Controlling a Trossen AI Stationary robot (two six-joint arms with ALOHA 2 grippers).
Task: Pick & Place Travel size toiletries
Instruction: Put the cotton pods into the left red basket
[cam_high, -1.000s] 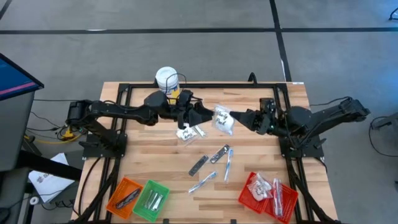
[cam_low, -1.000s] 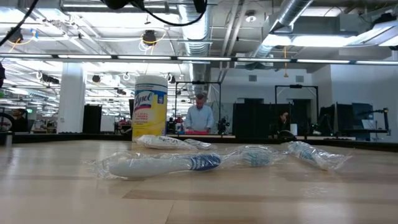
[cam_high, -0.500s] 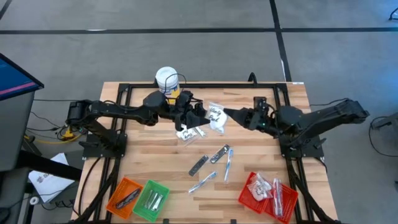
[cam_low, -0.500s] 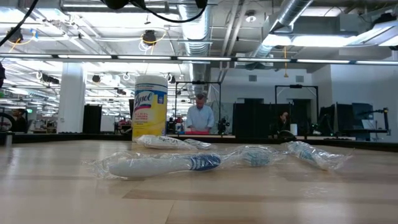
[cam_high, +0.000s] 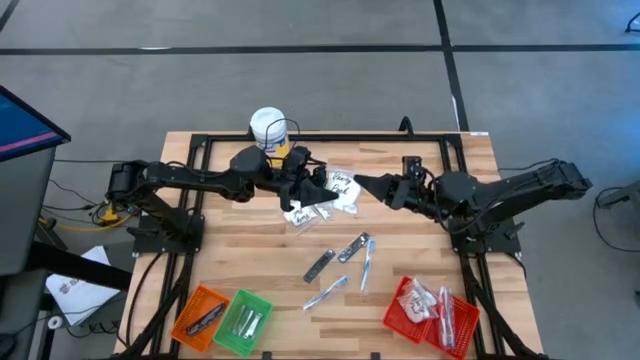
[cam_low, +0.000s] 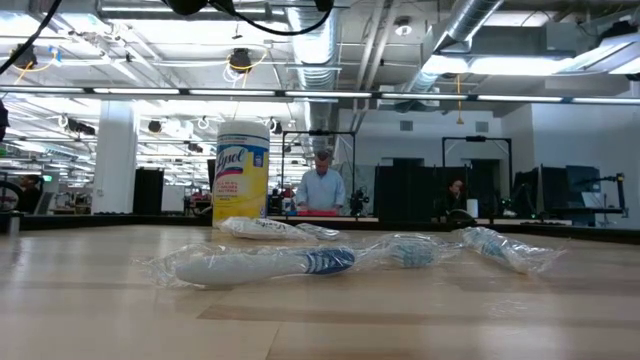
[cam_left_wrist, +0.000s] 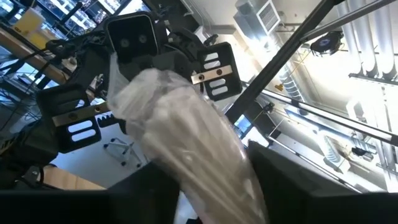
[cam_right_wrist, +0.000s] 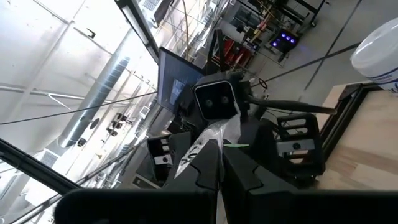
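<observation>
A crinkly clear-and-white sachet packet hangs in the air just above centre of the high view, stretched between the two arms, and it looks like a hand-over between them. The right claw comes in from the right and is pinched fully shut on the packet's right edge, which is why the packet stays off the table. The left claw reaches from the left with the packet's other end between its fingers; the left wrist view shows the plastic filling the space ahead of its dark fingers, but whether those fingers have bitten down I cannot tell.

Just below the hand-over, more white sachets lie on the wood. Lower, around the middle of the frame, silvery wrapped sticks and a dark narrow one are scattered loose, not yet sorted. In the low view they show as clear-wrapped toothbrushes lying flat.

Along the bottom edge stand the sorting baskets: a red basket at lower right already holding several packets, a green basket and an orange basket at lower left, each with something inside. A white-lidded yellow canister stands at the table's far edge, behind the left arm.
</observation>
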